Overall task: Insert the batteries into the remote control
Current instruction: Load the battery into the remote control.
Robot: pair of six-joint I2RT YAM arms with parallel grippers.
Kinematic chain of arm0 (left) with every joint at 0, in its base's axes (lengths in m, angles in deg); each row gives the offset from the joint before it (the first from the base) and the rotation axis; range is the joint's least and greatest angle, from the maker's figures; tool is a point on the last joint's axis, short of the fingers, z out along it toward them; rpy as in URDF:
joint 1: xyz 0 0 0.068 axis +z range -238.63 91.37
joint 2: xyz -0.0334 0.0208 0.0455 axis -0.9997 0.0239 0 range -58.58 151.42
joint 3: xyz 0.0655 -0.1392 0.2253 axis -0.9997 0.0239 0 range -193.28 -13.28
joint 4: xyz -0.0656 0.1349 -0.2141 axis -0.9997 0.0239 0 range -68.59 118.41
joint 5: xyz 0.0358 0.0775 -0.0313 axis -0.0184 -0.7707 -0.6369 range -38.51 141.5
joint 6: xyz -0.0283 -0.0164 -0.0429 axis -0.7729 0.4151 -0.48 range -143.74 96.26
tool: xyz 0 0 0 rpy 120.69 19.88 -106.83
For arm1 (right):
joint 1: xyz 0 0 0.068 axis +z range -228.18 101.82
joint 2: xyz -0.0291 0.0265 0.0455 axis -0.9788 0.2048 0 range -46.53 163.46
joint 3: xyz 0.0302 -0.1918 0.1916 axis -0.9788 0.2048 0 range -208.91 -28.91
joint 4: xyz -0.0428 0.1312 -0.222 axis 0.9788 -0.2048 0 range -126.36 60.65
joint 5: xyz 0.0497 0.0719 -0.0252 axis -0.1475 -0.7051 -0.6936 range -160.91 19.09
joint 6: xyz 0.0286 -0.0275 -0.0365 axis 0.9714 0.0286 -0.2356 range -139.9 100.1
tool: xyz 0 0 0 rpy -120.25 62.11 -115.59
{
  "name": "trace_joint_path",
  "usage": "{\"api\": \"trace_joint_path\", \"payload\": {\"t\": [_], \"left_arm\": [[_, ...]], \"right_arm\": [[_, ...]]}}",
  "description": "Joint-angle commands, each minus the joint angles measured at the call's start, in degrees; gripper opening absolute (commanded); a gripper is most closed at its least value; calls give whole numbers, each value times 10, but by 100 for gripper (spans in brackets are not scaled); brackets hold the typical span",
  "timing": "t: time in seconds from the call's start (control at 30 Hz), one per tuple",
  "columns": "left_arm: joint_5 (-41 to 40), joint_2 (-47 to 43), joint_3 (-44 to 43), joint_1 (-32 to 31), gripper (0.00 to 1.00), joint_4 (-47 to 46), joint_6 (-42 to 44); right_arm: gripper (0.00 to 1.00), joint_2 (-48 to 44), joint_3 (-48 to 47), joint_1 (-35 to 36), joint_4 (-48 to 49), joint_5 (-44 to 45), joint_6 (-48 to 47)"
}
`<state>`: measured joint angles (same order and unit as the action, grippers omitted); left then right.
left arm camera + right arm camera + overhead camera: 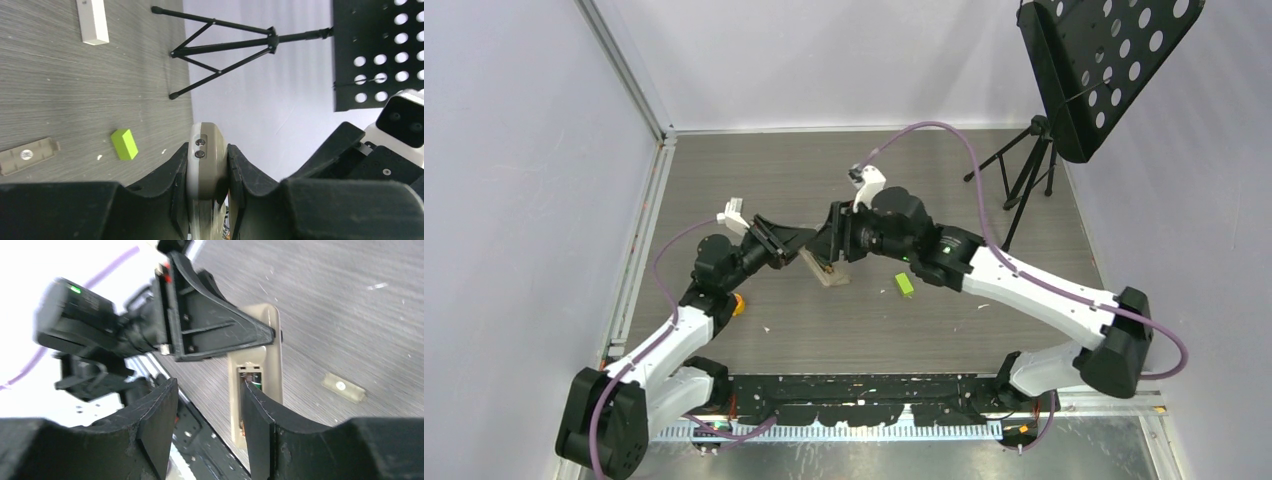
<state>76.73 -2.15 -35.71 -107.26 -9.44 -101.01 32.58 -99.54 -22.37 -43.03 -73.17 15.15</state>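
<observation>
Between my left fingers (pixel 172 187) I am clamping the beige remote (pixel 206 165) edgewise. My right fingers (pixel 157 425) are standing wide, gripping nothing, just beside its open compartment (pixel 238 390), where a dark battery (pixel 255 384) is lying by the spring; its cover (pixel 343 387) is resting on the bench (pixel 350 315).

Grey table (pixel 863 150): green block (pixel 905 284), battery cover (pixel 27 155).

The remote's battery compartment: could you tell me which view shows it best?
Right wrist: the open compartment faces it. Left wrist shows only the remote edge-on in the left gripper; top, a sliver.
</observation>
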Motion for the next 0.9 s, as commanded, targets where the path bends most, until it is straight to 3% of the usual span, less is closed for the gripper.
{"api": "trace_joint_path", "payload": {"t": [0.0, 0.37, 0.87], "left_arm": [[-36, -38, -7, 1, 0, -34, -71], [-133, -75, -40, 1, 0, -78, -229], [-135, -46, -50, 1, 0, -152, -303]], "right_arm": [[55, -66, 13, 2, 108, 38, 56], [67, -143, 103, 2, 235, 112, 183], [70, -99, 68, 2, 183, 87, 253]]}}
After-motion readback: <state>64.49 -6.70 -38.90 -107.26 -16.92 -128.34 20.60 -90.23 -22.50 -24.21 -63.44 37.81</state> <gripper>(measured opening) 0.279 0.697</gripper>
